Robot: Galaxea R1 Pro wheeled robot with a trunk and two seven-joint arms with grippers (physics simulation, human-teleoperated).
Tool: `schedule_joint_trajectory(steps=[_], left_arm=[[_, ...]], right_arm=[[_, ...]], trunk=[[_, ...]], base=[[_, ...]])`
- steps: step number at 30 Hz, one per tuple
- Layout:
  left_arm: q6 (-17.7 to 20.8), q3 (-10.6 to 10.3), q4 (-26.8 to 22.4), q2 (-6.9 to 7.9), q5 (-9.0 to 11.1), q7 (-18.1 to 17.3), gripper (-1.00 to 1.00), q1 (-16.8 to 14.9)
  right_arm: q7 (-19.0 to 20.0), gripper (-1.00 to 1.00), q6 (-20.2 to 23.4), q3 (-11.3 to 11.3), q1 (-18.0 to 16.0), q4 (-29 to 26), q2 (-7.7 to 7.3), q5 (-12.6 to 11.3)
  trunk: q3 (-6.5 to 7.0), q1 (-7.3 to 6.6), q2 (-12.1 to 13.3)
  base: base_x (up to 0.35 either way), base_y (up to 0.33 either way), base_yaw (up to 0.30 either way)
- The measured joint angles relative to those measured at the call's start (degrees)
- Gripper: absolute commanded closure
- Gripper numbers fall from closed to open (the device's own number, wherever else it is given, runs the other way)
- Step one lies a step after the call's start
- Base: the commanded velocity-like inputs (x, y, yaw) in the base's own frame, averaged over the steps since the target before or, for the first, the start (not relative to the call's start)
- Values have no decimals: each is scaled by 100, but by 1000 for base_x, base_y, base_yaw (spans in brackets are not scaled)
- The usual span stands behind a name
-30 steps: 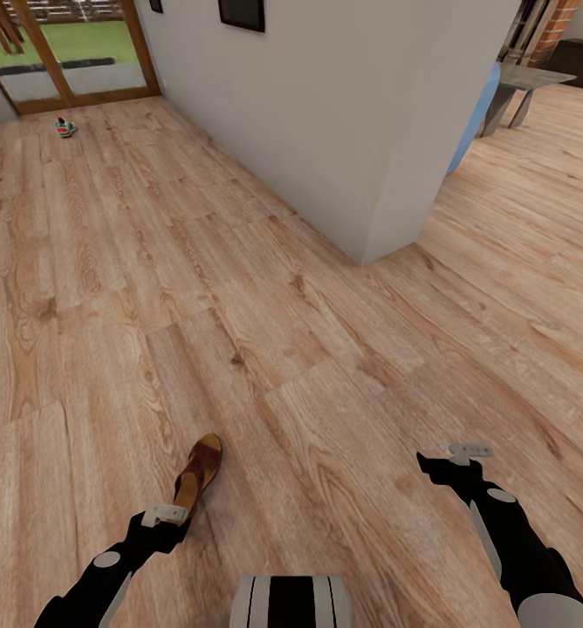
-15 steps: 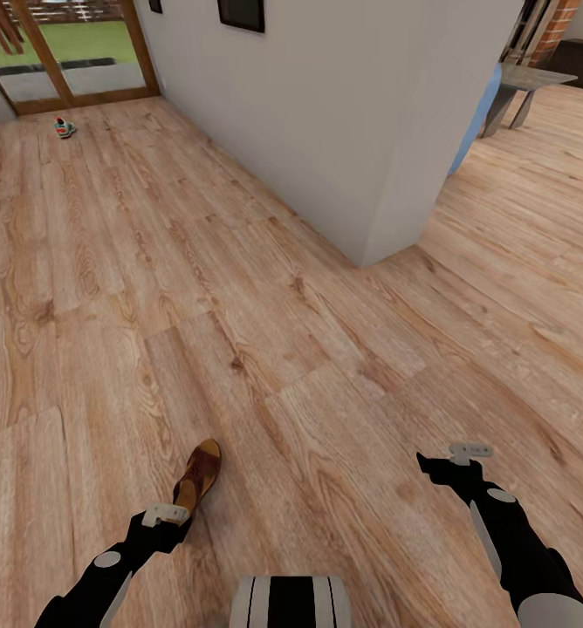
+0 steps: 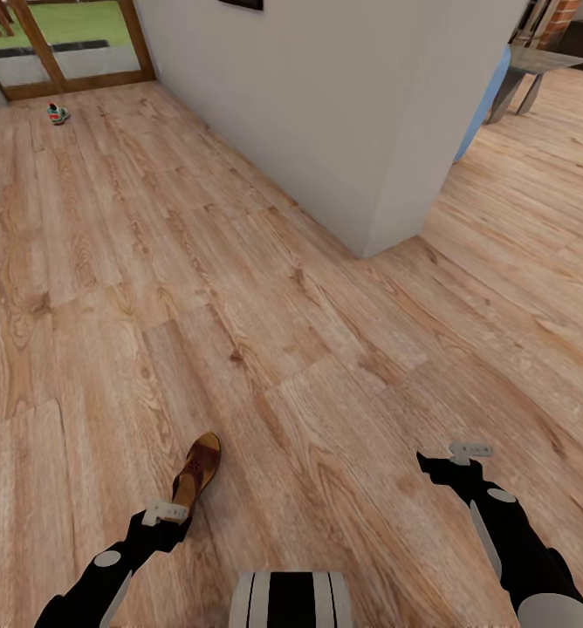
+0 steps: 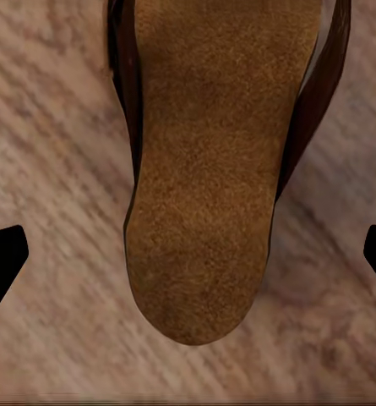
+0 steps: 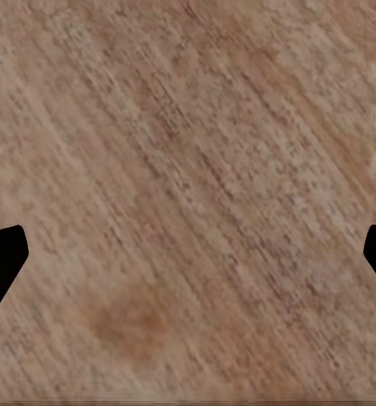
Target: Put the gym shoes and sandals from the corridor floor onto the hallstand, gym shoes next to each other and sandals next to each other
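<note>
- Far off at the left, a gym shoe (image 3: 58, 113) sits on the corridor floor (image 3: 108, 288) close to the glass door (image 3: 60, 44). It looks tiny from here. I can see white, green and a bit of red on it, but not more than that.
- My left gripper (image 3: 165, 513) hangs low over the floor, right at the heel end of a sandal (image 3: 197, 469).
- The sandal lies flat on the wood planks. It is dark brown, with a wide strap across it and a tan part inside where the foot goes. Its far end points away from me and a little to the right.
- From my left wrist, the sandal (image 4: 209, 169) looks big. The tan inside is fuzzy and soft-looking, with a round end, and dark brown edges run up both sides.
- My left fingers (image 4: 2, 258) are spread wide, one on each side of the sandal, and they do not touch it.
- A big grey wall (image 3: 344, 113) stands in the middle, and its corner comes down to the floor.
- My right gripper (image 3: 468, 453) hangs over bare planks, well away from the sandal.
- From my right wrist, I see my right fingers (image 5: 2, 254) spread wide too, with just wood floor (image 5: 188, 186) between them.
- Far off at the right, there is a grey table (image 3: 545, 61).
</note>
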Motion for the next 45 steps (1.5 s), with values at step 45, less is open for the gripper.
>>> schedule_joint_trajectory(steps=[45], left_arm=[[-8,1,-26,2,0,5,-100,-1]], right_arm=[[0,-100,0,-3,0,-16,0,0]], trunk=[[-620,44,-25]], base=[[34,0,0]])
